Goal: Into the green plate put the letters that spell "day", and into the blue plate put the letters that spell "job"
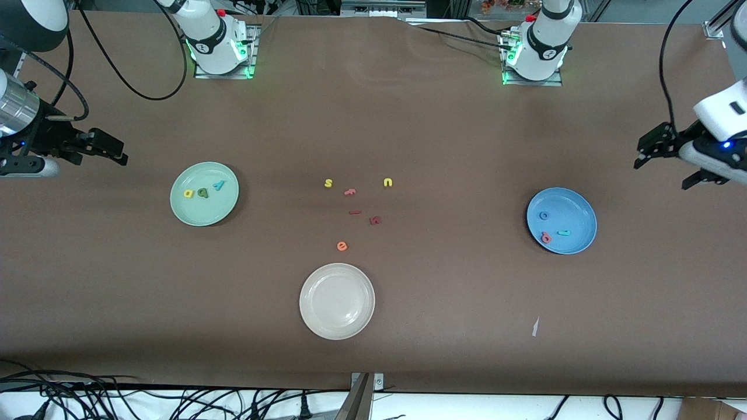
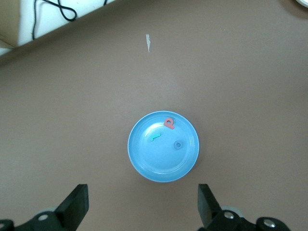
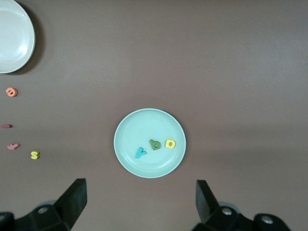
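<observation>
The green plate (image 1: 204,213) lies toward the right arm's end of the table and holds a yellow "d" (image 1: 188,193), a dark green "a" (image 1: 202,192) and a teal "y" (image 1: 218,185). Toward the left arm's end, the blue plate (image 1: 576,211) holds a blue "o" (image 1: 544,215), a pinkish-red "b" (image 1: 546,237) and a teal "j" (image 1: 564,233). My right gripper (image 1: 102,156) hangs open and empty above the table beside the green plate (image 3: 144,126). My left gripper (image 1: 662,174) hangs open and empty beside the blue plate (image 2: 156,162).
A cream-white plate (image 1: 337,315) sits nearer the front camera, mid-table. Loose letters lie in the middle: yellow "s" (image 1: 328,183), yellow "u" (image 1: 388,182), three dark red letters (image 1: 375,220), orange "e" (image 1: 342,246). A white scrap (image 1: 535,326) lies near the front edge.
</observation>
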Robot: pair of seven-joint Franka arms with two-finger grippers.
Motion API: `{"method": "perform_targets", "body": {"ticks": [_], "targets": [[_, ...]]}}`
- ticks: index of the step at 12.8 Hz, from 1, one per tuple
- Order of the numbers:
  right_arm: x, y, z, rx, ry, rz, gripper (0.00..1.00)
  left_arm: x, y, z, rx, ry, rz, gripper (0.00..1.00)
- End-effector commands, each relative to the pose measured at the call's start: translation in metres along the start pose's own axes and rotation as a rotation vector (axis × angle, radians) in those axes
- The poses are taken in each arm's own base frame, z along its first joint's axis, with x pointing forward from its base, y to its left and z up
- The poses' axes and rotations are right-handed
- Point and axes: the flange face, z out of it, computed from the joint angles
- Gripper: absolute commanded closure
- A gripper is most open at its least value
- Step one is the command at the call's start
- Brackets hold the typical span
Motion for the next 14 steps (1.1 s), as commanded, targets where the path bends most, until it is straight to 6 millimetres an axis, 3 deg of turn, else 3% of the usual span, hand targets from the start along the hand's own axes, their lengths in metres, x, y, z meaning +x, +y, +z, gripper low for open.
{"method": "perform_targets", "body": {"ticks": [1, 4, 8, 14], "targets": [[0.002, -0.002, -0.008, -0.021, 0.002, -0.002, 0.0, -0.008, 0.042, -0.037, 0.019, -0.042, -0.067, 0.0], [0.003, 0.001, -0.007, -0.022, -0.002, -0.009, 0.0, 0.01, 0.088, -0.046, 0.024, -0.059, -0.252, 0.0], [0.006, 0.005, -0.001, -0.017, -0.01, -0.001, 0.0, 0.064, 0.096, -0.062, 0.016, -0.105, -0.318, 0.0], [0.007, 0.006, -0.002, -0.014, 0.006, 0.004, 0.0, 0.069, 0.104, -0.062, 0.017, -0.103, -0.381, 0.0]]}}
